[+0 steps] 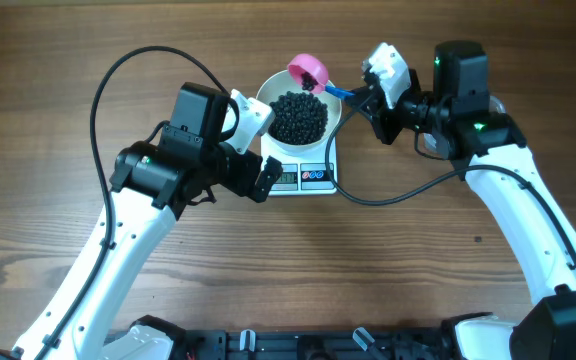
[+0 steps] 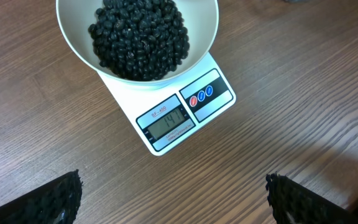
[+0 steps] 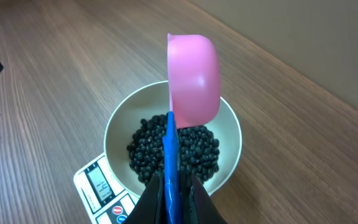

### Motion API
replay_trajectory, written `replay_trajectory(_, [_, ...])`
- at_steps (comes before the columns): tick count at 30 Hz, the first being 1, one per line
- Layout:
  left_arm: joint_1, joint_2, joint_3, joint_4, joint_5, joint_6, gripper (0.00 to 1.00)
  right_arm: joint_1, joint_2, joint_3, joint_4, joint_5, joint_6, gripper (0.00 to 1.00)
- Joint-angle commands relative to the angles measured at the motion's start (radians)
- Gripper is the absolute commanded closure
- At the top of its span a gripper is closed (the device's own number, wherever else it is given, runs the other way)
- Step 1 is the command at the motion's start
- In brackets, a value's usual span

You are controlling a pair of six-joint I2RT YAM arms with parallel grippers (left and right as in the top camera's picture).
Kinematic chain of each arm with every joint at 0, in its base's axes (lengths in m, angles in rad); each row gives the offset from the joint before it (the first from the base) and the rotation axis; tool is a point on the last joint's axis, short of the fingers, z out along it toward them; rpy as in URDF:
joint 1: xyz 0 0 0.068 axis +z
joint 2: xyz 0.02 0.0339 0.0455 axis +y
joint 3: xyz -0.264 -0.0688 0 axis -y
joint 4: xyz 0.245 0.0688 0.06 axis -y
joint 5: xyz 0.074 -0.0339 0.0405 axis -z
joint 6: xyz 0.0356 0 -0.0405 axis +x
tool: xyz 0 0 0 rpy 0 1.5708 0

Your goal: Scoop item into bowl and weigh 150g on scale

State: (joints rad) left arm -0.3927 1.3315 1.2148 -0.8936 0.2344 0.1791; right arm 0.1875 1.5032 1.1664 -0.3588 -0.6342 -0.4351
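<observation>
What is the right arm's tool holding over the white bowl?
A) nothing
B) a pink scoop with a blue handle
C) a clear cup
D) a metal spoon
B: the right tool grips the blue handle of a pink scoop held above the bowl.

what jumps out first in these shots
A white bowl heaped with black beans sits on a small scale toward the far middle of the table. Above it, the right end effector grips the blue handle of a pink scoop, tilted over the beans.
</observation>
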Motion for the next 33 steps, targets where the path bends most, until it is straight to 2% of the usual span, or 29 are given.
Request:
replay_trajectory(1, [-0.005, -0.003, 0.016, 0.002, 0.016, 0.016, 0.00, 0.006, -0.014, 0.005, 0.007, -0.010, 0.018, 0.96])
replay_trajectory(13, [-0.005, -0.004, 0.016, 0.002, 0.016, 0.016, 0.00, 0.006, -0.014, 0.005, 0.003, -0.034, 0.017, 0.96])
replay_trajectory(19, [-0.005, -0.004, 0.016, 0.002, 0.016, 0.016, 0.00, 0.006, -0.014, 0.005, 0.006, -0.122, -0.054, 0.96])
replay_trajectory(33, [-0.005, -0.003, 0.016, 0.002, 0.016, 0.016, 0.00, 0.006, -0.014, 0.005, 0.006, -0.062, 0.058, 0.96])
